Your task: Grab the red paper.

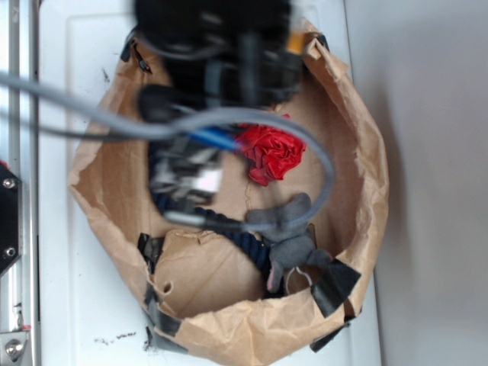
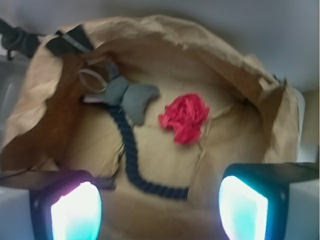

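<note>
The red paper (image 1: 271, 151) (image 2: 184, 118) is a crumpled bright red wad lying on the floor of the brown paper bag (image 1: 358, 198) (image 2: 230, 65). My gripper (image 2: 159, 207) hovers over the bag with its jaws wide apart and nothing between them. Its two glowing pads (image 2: 76, 212) frame the bottom of the wrist view, and the red paper lies ahead of them, a little right of centre. In the exterior view the blurred arm (image 1: 213, 53) hides the gripper, which sits left of the paper.
A grey plush toy (image 1: 293, 236) (image 2: 125, 95) lies in the bag near the red paper, with a dark blue rope (image 1: 229, 225) (image 2: 132, 165) curling from it. The bag's walls ring everything. Outside is a white surface (image 1: 76, 290).
</note>
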Motion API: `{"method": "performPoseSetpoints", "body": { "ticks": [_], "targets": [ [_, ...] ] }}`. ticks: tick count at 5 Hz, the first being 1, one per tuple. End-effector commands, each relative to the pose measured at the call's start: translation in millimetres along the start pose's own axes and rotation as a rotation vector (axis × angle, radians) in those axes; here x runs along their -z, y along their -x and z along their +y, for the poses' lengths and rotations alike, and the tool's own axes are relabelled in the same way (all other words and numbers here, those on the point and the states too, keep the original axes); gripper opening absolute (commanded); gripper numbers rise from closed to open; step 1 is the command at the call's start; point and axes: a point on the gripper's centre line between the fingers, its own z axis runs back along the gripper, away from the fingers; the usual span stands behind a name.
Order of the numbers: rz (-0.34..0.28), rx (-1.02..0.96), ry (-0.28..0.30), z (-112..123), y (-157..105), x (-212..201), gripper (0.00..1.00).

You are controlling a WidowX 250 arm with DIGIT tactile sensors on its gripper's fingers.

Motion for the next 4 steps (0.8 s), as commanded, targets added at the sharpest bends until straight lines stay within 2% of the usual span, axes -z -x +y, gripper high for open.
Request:
{"method": "performPoseSetpoints", "body": {
  "ticks": [1, 3, 4],
  "targets": [
    [0.075, 0.046, -0.100, 12, -31, 64, 1.00],
    [0.044, 0.077, -0.083, 7, -51, 104, 1.00],
    [0.051, 0.077, -0.082, 15, -52, 117, 1.00]
  ]
}}
